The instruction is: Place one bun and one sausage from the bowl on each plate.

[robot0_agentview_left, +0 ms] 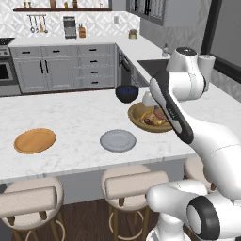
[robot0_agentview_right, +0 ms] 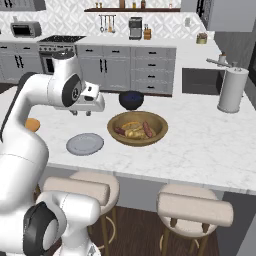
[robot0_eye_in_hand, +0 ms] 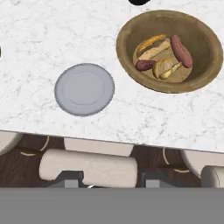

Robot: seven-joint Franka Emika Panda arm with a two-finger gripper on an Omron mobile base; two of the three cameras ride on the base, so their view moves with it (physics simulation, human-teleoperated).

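We see our gripper [robot0_eye_in_hand: 108, 183] hanging above the counter's [robot0_agentview_left: 75, 117] front edge, nothing between its tips; how wide they stand we cannot tell. Ahead lie two plates, a grey plate [robot0_eye_in_hand: 84, 89] and an orange plate [robot0_agentview_left: 35, 140], both bare. The bowl [robot0_eye_in_hand: 131, 65] beside the grey one holds two buns [robot0_eye_in_hand: 154, 46] and two sausages [robot0_eye_in_hand: 180, 50].

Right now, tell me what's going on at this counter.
A white robot arm hangs over the marble counter with its gripper above the counter's front edge, holding nothing. The wooden bowl holds two buns and two sausages. The grey plate beside it and the orange-brown plate farther left are both bare, so no food has been served yet.
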